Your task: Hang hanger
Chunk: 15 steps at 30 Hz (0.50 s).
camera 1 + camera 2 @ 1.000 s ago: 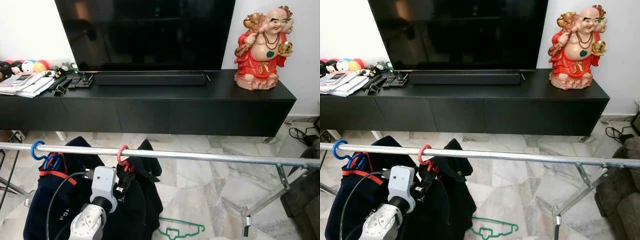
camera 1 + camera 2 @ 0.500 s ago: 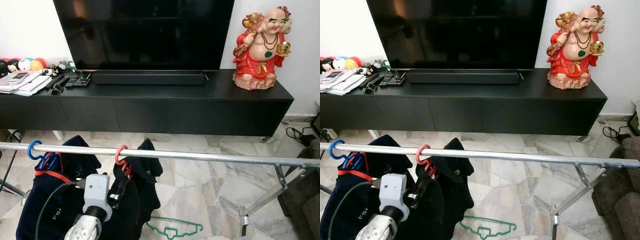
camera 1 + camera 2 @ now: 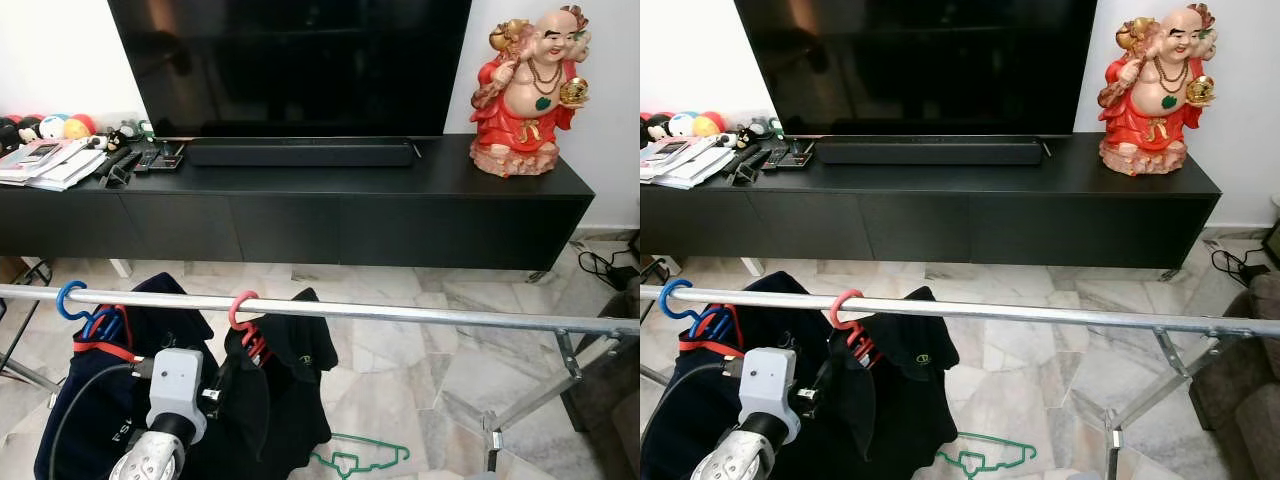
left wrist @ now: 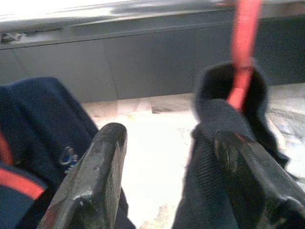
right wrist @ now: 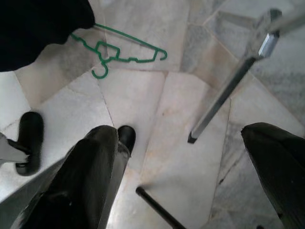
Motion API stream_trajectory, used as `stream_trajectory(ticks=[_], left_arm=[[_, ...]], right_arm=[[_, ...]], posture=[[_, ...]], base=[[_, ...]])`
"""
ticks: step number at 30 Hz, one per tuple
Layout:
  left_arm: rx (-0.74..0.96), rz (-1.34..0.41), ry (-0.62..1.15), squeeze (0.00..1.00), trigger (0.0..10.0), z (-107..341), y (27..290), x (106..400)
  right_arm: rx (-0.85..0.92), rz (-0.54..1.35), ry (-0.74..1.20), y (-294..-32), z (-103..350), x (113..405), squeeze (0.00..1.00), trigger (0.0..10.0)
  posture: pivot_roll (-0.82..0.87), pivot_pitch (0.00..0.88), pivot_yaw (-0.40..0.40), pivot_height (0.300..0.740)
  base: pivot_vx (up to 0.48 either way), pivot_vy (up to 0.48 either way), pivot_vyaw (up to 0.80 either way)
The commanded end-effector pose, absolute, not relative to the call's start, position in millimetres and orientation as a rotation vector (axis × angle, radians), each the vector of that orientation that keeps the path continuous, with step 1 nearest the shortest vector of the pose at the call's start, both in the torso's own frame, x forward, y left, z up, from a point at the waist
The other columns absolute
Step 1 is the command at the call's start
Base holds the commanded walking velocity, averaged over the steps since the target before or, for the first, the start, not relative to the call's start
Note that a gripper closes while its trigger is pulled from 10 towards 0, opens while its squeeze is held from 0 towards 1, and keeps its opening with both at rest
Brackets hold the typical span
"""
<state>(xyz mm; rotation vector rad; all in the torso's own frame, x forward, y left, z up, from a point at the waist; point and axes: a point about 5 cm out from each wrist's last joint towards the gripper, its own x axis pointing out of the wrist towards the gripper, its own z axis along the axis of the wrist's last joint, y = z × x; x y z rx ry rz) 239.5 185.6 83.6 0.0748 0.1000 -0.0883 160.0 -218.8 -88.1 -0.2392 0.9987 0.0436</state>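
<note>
A silver rail [image 3: 400, 313] is running across the lower half of the frame, from the left edge to the right. 2 hangers are hooked over it at the lower left: a blue hanger [image 3: 70, 300] carrying a navy garment with a red stripe [image 3: 90, 400], and just right of it a red hanger [image 3: 243, 312] carrying a black shirt [image 3: 285, 390]. The red hanger's hook is sitting over the rail, with the shirt draping below it.

The left gripper [image 4: 167, 157] is hovering at the bottom left of the frame, below the rail and in front of the 2 garments, its grey wrist block [image 3: 176, 385] pointing toward the black shirt. In the left wrist view its 2 black fingers [image 4: 100, 167] are spread wide apart and are grasping nothing; the red hanger's neck [image 4: 243, 52] is rising beyond the far finger.

The right gripper [image 5: 190, 171] is hanging over the marble floor [image 3: 400, 370], its fingers released and well apart, with nothing between them. A green hanger [image 3: 360, 460] is lying flat on the floor at the bottom centre, beneath the rail.

Across the upper frame, a black TV cabinet [image 3: 300, 210] is bearing a television [image 3: 290, 65], a soundbar [image 3: 300, 154] and a red figurine [image 3: 530, 90] at the upper right.
</note>
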Motion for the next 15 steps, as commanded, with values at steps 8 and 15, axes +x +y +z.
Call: stream_trajectory(ticks=[8, 15], left_arm=[[0.078, -0.089, 0.103, 0.0, 10.0, 85.4, 187.3, 240.1], [0.083, -0.103, 0.096, 0.0, 10.0, 86.3, 185.6, 240.4]], right_arm=[[-0.227, 0.052, 1.007, -214.0, -89.8, 158.5, 0.0, 10.0], [-0.229, 0.052, 1.007, -214.4, -89.6, 158.9, 0.0, 10.0]], posture=[[0.04, 0.059, 0.04, 0.74], [0.04, 0.06, 0.038, 0.74]], base=[[0.0, 0.48, 0.0], [0.0, 0.342, 0.0]])
